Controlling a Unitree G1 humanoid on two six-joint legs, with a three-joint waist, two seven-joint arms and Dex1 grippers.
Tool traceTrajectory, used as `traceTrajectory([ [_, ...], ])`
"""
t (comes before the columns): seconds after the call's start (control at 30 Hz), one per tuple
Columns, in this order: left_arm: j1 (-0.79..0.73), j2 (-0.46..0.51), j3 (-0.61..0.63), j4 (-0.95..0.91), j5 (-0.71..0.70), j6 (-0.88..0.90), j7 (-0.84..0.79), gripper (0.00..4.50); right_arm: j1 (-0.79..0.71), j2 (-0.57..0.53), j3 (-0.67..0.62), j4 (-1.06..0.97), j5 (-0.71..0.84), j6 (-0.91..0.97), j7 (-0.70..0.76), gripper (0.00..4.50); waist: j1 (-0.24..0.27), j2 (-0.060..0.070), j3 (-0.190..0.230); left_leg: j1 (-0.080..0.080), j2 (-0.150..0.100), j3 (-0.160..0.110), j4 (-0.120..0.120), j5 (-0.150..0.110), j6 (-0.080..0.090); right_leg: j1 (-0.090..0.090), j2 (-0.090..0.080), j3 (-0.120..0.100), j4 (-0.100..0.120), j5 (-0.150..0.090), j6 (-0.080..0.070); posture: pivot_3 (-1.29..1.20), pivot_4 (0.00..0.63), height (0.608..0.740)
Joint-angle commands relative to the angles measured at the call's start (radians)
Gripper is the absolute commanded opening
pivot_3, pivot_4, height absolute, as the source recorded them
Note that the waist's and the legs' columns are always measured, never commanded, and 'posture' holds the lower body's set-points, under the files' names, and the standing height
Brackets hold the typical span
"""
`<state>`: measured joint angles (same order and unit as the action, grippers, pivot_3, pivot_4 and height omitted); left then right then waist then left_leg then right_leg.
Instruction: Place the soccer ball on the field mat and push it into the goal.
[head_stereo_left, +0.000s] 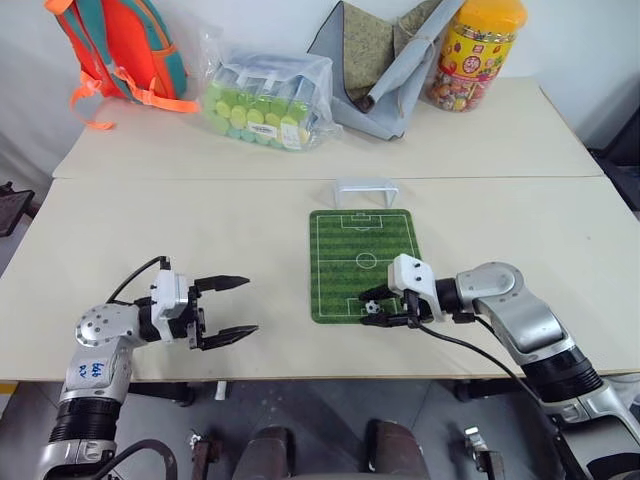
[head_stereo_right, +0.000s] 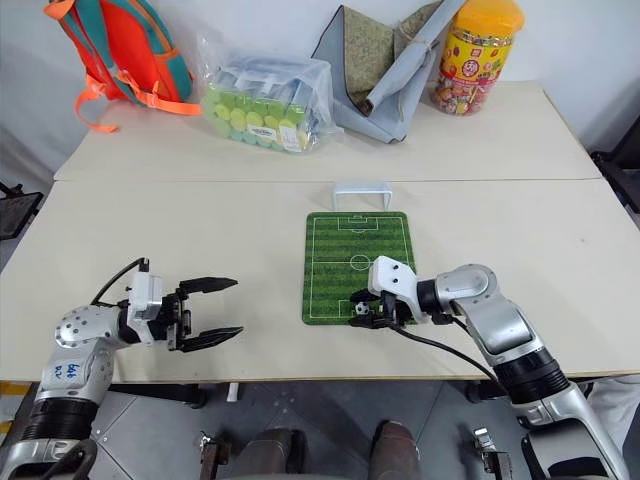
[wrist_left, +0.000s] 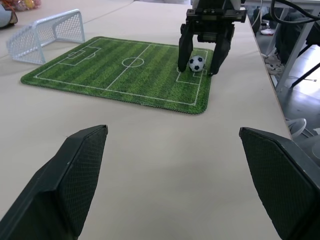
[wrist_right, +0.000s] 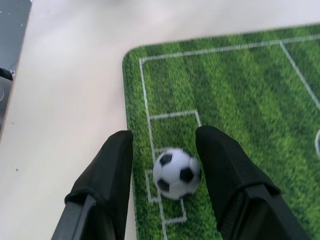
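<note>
The soccer ball (wrist_right: 176, 172) is a tiny white ball with black patches. It rests on the near end of the green field mat (head_stereo_left: 365, 245), inside the small box lines. My right gripper (head_stereo_left: 378, 312) is lowered around the ball with its fingers open. The ball sits between them, close to one finger and with a gap to the other. The white goal (head_stereo_left: 365, 189) stands at the mat's far end, just beyond its edge. My left gripper (head_stereo_left: 235, 308) hovers open and holds nothing, well to the left of the mat and pointing toward it.
On the far table sit an orange backpack (head_stereo_left: 120, 45), a bag of green cups (head_stereo_left: 262, 100), a grey folded cloth (head_stereo_left: 385, 70) and a candy jar (head_stereo_left: 478, 55). A seam (head_stereo_left: 200, 178) runs between the two tables. The mat's near end lies close to the front table edge (head_stereo_left: 300, 378).
</note>
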<state>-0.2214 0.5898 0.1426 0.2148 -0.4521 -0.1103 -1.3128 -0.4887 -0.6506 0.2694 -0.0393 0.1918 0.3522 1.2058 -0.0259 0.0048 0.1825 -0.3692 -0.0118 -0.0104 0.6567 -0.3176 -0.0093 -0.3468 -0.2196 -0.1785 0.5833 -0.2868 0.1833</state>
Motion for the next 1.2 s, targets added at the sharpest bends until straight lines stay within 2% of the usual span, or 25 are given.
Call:
traceTrajectory([
  [0.03, -0.018, -0.004, -0.001, 0.013, -0.007, -0.015, -0.005, 4.50, -0.043, -0.027, -0.046, -0.072, 0.037, 0.023, 0.012, 2.18, 0.000, 0.000, 0.000, 0.000, 0.000, 0.000, 0.000, 0.000, 0.000, 0.000, 0.000, 0.000, 0.000, 0.000, 0.000, 0.00, 0.150, 0.740],
  [0.3, -0.046, -0.011, -0.009, 0.043, -0.003, -0.026, -0.011, 4.50, -0.068, -0.068, -0.084, -0.174, 0.087, 0.100, 0.011, 2.18, 0.001, 0.000, 0.000, 0.000, 0.000, 0.001, 0.000, 0.000, 0.000, -0.001, 0.000, 0.001, 0.001, 0.000, 0.000, 0.00, 0.150, 0.740],
  [0.4, -0.049, -0.013, -0.010, 0.045, -0.007, -0.027, -0.022, 4.50, -0.013, -0.100, -0.126, -0.216, 0.119, 0.092, 0.019, 1.26, 0.004, 0.000, 0.000, -0.001, 0.000, 0.001, 0.000, 0.000, 0.000, -0.001, 0.000, 0.002, 0.001, 0.000, 0.000, 0.00, 0.150, 0.740],
  [0.5, -0.050, -0.010, -0.013, 0.044, -0.010, -0.023, -0.037, 4.50, 0.040, -0.112, -0.100, -0.220, 0.096, 0.065, 0.012, 0.13, 0.007, -0.001, 0.000, -0.001, 0.000, 0.001, 0.000, -0.001, 0.000, -0.001, 0.000, 0.002, 0.000, 0.000, 0.000, 0.00, 0.150, 0.740],
  [0.53, -0.050, -0.010, -0.014, 0.043, -0.011, -0.021, -0.041, 4.50, 0.047, -0.111, -0.092, -0.217, 0.088, 0.054, 0.009, 0.06, 0.007, -0.001, 0.000, -0.001, 0.000, 0.002, 0.000, -0.001, 0.000, -0.001, 0.000, 0.002, 0.000, 0.000, 0.000, 0.00, 0.150, 0.740],
  [0.77, -0.051, 0.000, -0.014, 0.039, -0.011, -0.017, -0.064, 4.50, 0.075, -0.087, -0.025, -0.159, 0.064, -0.007, 0.039, 0.06, 0.000, -0.001, 0.000, 0.000, 0.001, 0.003, 0.001, -0.001, 0.000, -0.002, 0.001, 0.004, 0.001, 0.000, 0.000, 0.00, 0.150, 0.740],
  [1.0, -0.066, 0.010, -0.009, 0.042, -0.010, -0.009, -0.067, 4.50, 0.037, -0.031, 0.014, -0.042, 0.015, -0.079, 0.023, 0.06, 0.001, -0.001, 0.000, -0.001, 0.001, 0.004, 0.002, -0.001, 0.000, -0.003, 0.001, 0.004, 0.002, 0.000, -0.001, 0.00, 0.150, 0.740],
  [1.1, -0.077, 0.012, -0.010, 0.047, -0.008, -0.008, -0.065, 4.50, 0.001, 0.002, 0.000, 0.031, -0.003, -0.109, -0.002, 0.06, 0.000, -0.001, 0.000, -0.001, 0.001, 0.004, 0.002, -0.001, 0.000, -0.004, 0.001, 0.005, 0.002, 0.000, -0.001, 0.00, 0.150, 0.740],
  [1.2, -0.104, 0.017, -0.007, 0.056, -0.007, -0.004, -0.063, 4.50, -0.079, 0.021, -0.071, 0.128, 0.000, -0.118, -0.058, 0.06, -0.001, -0.001, 0.000, -0.001, 0.001, 0.006, 0.002, -0.001, 0.000, -0.005, 0.001, 0.006, 0.003, 0.001, -0.001, 0.00, 0.150, 0.740],
])
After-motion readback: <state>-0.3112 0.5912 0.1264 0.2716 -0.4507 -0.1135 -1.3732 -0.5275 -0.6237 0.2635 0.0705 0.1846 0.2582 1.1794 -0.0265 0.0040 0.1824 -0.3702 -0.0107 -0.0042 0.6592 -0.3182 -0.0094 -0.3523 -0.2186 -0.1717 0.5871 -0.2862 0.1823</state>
